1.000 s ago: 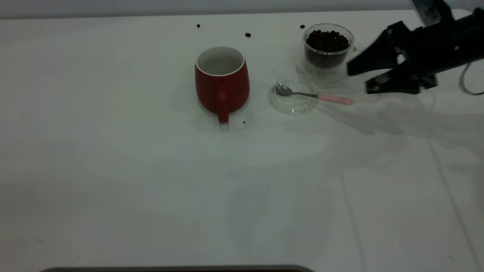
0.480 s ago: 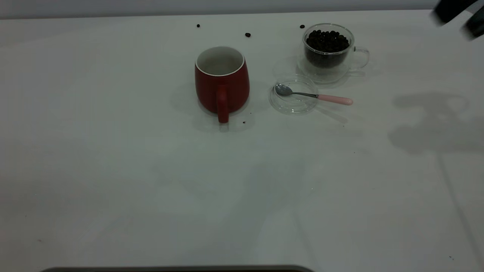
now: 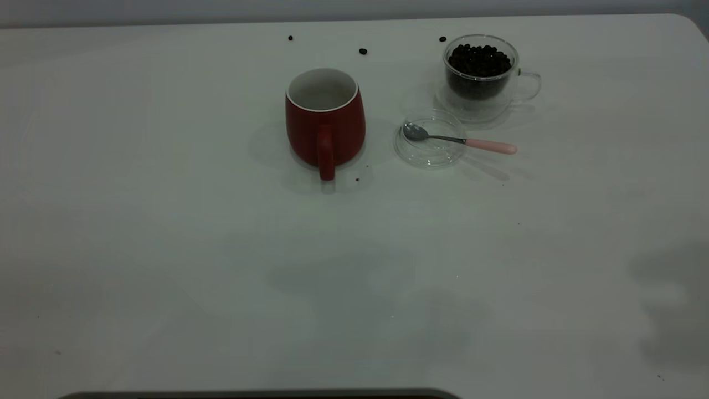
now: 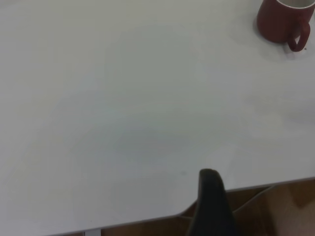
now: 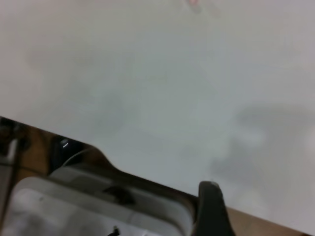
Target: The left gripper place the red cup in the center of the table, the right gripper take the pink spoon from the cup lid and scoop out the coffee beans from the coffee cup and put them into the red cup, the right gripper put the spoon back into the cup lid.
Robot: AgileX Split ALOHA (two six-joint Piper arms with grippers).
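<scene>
The pink spoon (image 3: 458, 141) is rested across the cup lid (image 3: 430, 146), beside the red cup (image 3: 325, 123); whether either gripper is open cannot be told.

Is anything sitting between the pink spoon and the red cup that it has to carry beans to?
Nothing visible is in the way. The pink spoon lies with its bowl in the cup lid, and only bare table separates the lid from the red cup. The coffee cup stands behind the lid, off that path.
</scene>
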